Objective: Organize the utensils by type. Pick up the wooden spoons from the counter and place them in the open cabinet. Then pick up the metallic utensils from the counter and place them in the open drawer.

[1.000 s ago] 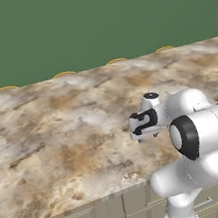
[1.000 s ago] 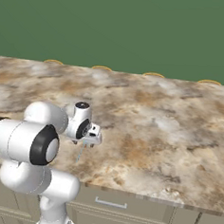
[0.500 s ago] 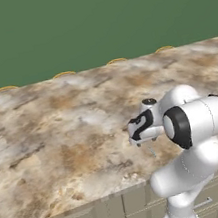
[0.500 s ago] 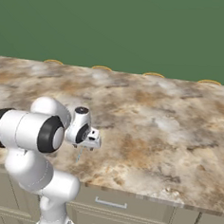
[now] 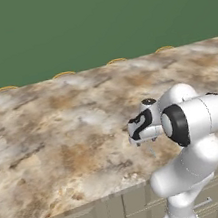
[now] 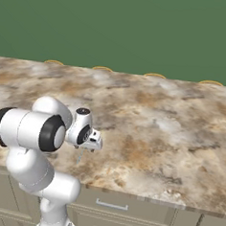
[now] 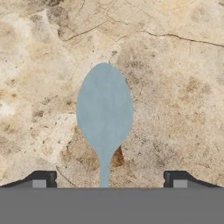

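Lining up on one metal spoon

From the left base view I see my gripper (image 5: 148, 142) low over the counter (image 5: 60, 135), centre-right; the right base view puts it lower left. In the hand view, one pale blue spoon (image 7: 104, 111) lies flat mid-frame between wide-apart fingertips (image 7: 41, 179): light, stiff, likely slippery, so I'd pinch its thin neck.

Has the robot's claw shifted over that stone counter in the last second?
Yes. In the left base view the claw has sunk slightly lower against the marbled counter.
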{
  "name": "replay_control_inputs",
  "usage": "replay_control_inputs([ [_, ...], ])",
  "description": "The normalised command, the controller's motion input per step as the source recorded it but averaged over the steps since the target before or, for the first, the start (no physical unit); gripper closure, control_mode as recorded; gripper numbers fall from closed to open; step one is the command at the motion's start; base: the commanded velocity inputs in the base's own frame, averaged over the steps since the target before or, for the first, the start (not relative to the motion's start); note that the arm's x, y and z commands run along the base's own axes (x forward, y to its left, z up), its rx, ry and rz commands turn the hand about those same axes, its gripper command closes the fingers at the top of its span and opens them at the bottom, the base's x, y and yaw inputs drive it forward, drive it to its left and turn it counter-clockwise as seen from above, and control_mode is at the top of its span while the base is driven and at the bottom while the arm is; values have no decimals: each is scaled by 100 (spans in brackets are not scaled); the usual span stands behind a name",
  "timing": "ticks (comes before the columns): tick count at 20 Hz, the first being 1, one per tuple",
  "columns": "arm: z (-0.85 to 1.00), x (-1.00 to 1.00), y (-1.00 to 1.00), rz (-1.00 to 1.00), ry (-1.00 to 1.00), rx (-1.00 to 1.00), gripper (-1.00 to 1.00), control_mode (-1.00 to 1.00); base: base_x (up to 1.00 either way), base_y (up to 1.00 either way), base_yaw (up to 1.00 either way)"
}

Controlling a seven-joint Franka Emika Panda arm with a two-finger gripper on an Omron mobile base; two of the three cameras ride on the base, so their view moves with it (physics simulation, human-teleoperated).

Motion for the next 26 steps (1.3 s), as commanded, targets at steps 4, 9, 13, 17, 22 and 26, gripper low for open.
replay_control_inputs([
  [4, -28, -6, 4, 0, 0, 0, 100, -100, 0, 0, 0],
  [9, -35, -12, 0, 0, 6, 0, 100, -100, 0, 0, 0],
  [13, -35, -21, 0, 2, 14, 0, 100, -100, 0, 0, 0],
  [17, -20, -28, -3, 6, 10, 0, 100, -100, 0, 0, 0],
  [22, 10, -16, -3, 10, 2, 4, 100, -100, 0, 0, 0],
  [26, 59, -11, 0, 14, 0, 11, 100, -100, 0, 0, 0],
])
